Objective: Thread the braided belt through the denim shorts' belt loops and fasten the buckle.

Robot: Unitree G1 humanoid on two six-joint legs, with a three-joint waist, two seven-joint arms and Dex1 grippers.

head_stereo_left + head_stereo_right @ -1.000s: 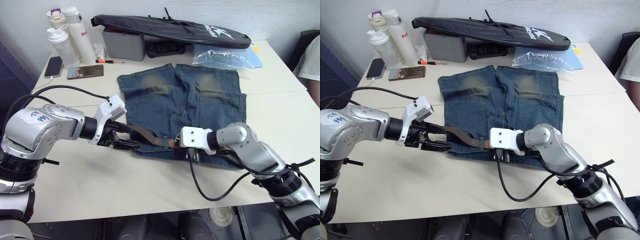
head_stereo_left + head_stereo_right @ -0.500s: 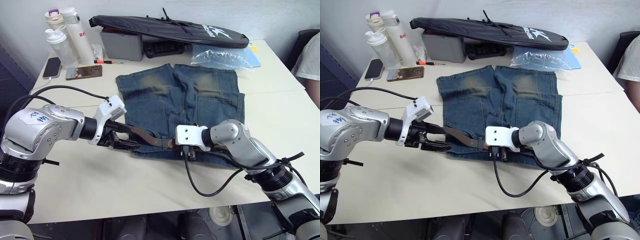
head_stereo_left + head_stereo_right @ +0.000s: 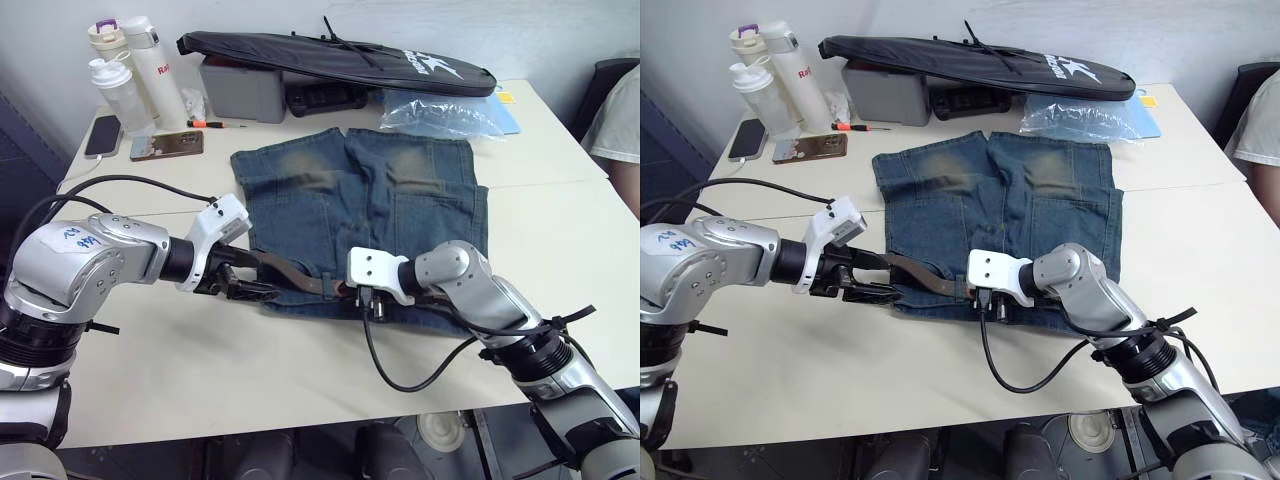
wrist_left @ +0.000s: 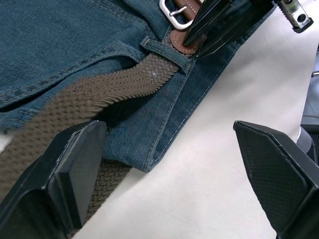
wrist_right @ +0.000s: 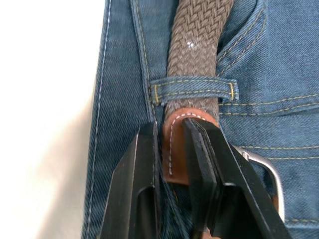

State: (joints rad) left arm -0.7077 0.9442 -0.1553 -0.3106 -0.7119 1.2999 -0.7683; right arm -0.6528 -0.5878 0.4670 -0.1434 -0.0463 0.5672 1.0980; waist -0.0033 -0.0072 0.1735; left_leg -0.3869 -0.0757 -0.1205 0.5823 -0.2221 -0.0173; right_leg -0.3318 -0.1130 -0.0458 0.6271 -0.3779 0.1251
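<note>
- On the pale table (image 3: 250, 380), the shorts (image 3: 400, 215) lie flat, waistband toward the robot and legs pointing away.
- Along the waistband runs the belt (image 3: 290, 272), leaving the shorts at their left corner and passing under a belt loop (image 5: 193, 90) near the middle.
- The belt's brown leather tip (image 5: 175, 149) has come through that loop, and the silver buckle (image 4: 175, 10) lies just beside it on the denim.
- The right gripper (image 5: 172, 149) is clamped on the leather tip, one black finger on each side of it, right at the loop.
- The left gripper (image 3: 255, 285) sits at the left corner of the waistband with its jaws spread wide; in the left wrist view the braid passes against one finger (image 4: 70, 169) while the other stands well apart over bare table, so it grips nothing.
- At the far side of the table lie a long black bag (image 3: 340, 58), a grey box (image 3: 245, 90) and a clear plastic bag (image 3: 445, 115).
- At the far left corner stand bottles (image 3: 130, 70), with two phones (image 3: 165, 145) and a screwdriver (image 3: 215, 123) near them.
- A person's sleeve (image 3: 615, 110) shows at the right edge.
</note>
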